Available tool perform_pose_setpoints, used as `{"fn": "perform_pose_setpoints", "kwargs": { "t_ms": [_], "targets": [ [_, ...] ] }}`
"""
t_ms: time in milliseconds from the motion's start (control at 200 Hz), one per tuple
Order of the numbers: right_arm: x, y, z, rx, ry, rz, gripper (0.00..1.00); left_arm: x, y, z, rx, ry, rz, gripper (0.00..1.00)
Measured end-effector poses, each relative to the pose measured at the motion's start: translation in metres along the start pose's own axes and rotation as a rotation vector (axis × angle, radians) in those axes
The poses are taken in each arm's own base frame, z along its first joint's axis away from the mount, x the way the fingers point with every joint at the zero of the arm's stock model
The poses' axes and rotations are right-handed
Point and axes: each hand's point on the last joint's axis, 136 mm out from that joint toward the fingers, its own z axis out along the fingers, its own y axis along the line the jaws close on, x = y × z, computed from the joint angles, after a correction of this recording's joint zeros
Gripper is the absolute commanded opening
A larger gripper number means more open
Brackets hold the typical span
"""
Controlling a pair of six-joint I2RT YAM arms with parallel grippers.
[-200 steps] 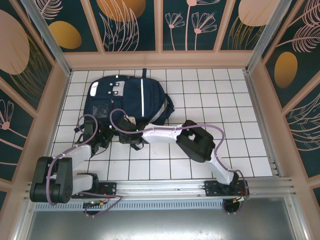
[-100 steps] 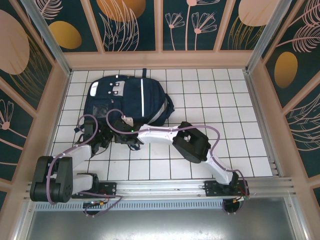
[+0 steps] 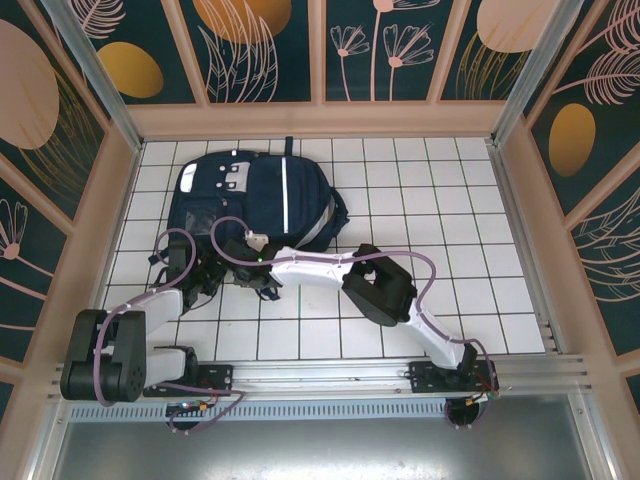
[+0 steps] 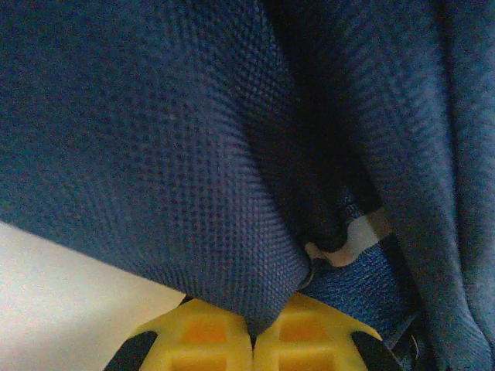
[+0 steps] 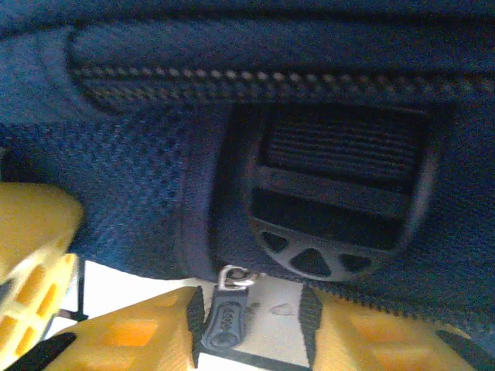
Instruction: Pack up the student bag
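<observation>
Since a second ago the right arm (image 3: 330,268) has been drawn leftward, so that its dark elbow is now closer to the student bag (image 3: 270,195). The left arm (image 3: 150,300) and the bag are found unchanged.

Both arms are bolted to an aluminium rail (image 3: 330,375) along the near edge of a white tiled table (image 3: 450,200). The bag is laid flat in the far left part of that table, and its near end is met by both wrists. Beyond the far edge and along both sides, the table is enclosed by dark teal wall panels (image 3: 400,50) painted with leaves and orange discs and set in pale frames.

The layout is given by the overhead view, the grips by the wrist views. From the left wrist, the left gripper (image 4: 251,340) is seen pressed together on a fold of the bag's navy fabric. From the right wrist, the right gripper (image 5: 251,336) is seen with its yellow fingers (image 5: 131,340) apart and a dark zipper pull (image 5: 224,318) lying between them. Whether the pull is touched by either finger cannot be told. Just beyond, a black strap buckle (image 5: 340,201) and a zipper line (image 5: 271,81) are shown on the bag.
</observation>
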Motion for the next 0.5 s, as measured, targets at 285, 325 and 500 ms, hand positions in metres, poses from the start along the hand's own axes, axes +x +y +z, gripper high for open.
{"fn": "perform_pose_setpoints", "kwargs": {
  "t_ms": [285, 325, 500],
  "targets": [
    [0.0005, -0.0041, -0.0009, -0.004, -0.027, 0.004, 0.24, 0.0012, -0.0011, 0.0027, 0.008, 0.011, 0.008, 0.00],
    [0.0002, -0.0053, -0.0009, 0.002, -0.030, 0.002, 0.24, 0.0016, -0.0013, 0.0029, 0.009, 0.014, 0.009, 0.00],
    [0.0007, -0.0054, -0.0021, 0.010, -0.038, -0.009, 0.30, 0.0015, -0.0016, 0.0029, 0.009, 0.014, 0.013, 0.00]
  ]
}}
